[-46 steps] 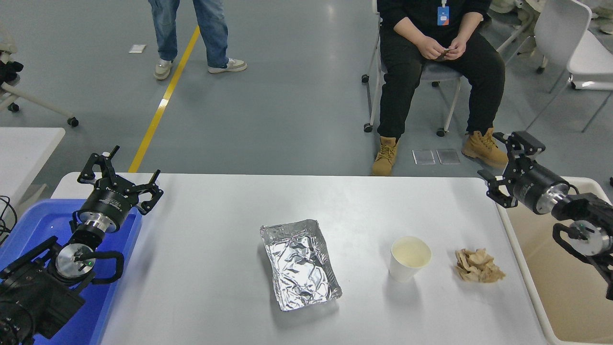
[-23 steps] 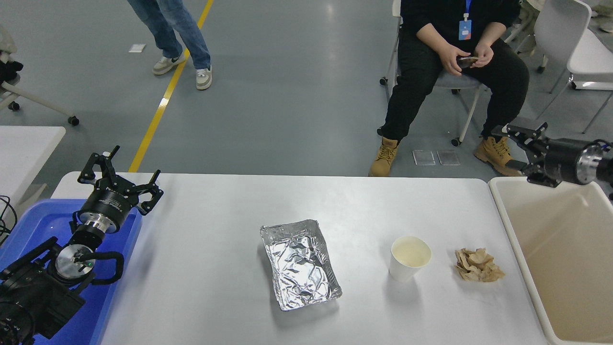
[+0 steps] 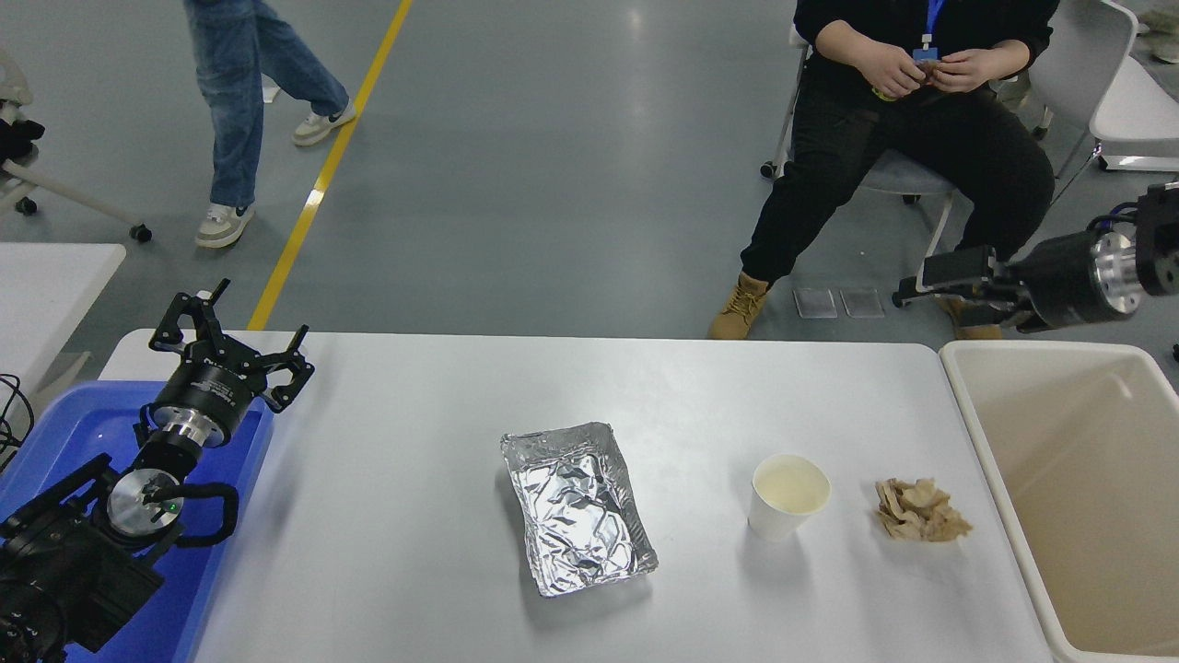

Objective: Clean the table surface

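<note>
Worktop (image 3: 414, 414): white, spanning the middle between blue bin (image 3: 83, 424) and cream tub (image 3: 1087, 516).
On it: foil tray (image 3: 577, 508), paper cup (image 3: 788, 497), crumpled brown paper (image 3: 919, 521), in a row.
Left claw (image 3: 230, 345): parked over the blue bin, fingers spread, empty.
Right claw (image 3: 921, 284): beyond the worktop's far right corner, empty; opening cannot be judged.

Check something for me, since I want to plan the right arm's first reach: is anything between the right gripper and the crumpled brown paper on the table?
Nothing visible blocks it. The right gripper hangs past the table's far right corner; the crumpled brown paper lies on the table surface nearer the camera, with bare tabletop in between. The paper cup stands apart to its left.
</note>
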### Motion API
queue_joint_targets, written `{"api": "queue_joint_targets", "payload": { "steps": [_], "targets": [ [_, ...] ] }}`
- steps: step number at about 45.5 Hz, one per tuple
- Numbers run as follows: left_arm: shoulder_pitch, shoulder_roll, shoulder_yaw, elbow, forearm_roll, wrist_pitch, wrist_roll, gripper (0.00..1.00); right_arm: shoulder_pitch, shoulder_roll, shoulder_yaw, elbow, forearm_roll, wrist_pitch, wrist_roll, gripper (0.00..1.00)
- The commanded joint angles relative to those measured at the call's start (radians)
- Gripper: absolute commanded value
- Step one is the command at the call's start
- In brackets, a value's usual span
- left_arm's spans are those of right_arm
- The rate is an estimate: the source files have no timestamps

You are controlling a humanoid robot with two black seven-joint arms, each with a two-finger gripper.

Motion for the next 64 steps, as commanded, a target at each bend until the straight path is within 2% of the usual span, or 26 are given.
{"api": "queue_joint_targets", "payload": {
  "steps": [1, 15, 25, 34, 64],
  "targets": [
    [0.0, 0.0, 0.0, 0.0, 0.0, 0.0, 0.0, 1.0, 0.072, 0.08, -0.056, 0.085, -0.163, 0.005, 0.034, 0.98],
    [0.0, 0.0, 0.0, 0.0, 0.0, 0.0, 0.0, 1.0, 0.071, 0.267, -0.125, 0.088, -0.237, -0.007, 0.032, 0.97],
    [0.0, 0.0, 0.0, 0.0, 0.0, 0.0, 0.0, 1.0, 0.051, 0.33, -0.207, 0.077, -0.263, -0.067, 0.029, 0.96],
    [0.0, 0.0, 0.0, -0.001, 0.0, 0.0, 0.001, 1.0, 0.011, 0.398, -0.292, 0.028, -0.28, -0.156, 0.028, 0.89],
    [0.001, 0.0, 0.0, 0.0, 0.0, 0.0, 0.0, 1.0, -0.135, 0.388, -0.306, -0.019, -0.309, -0.232, 0.028, 0.82]
  ]
}}
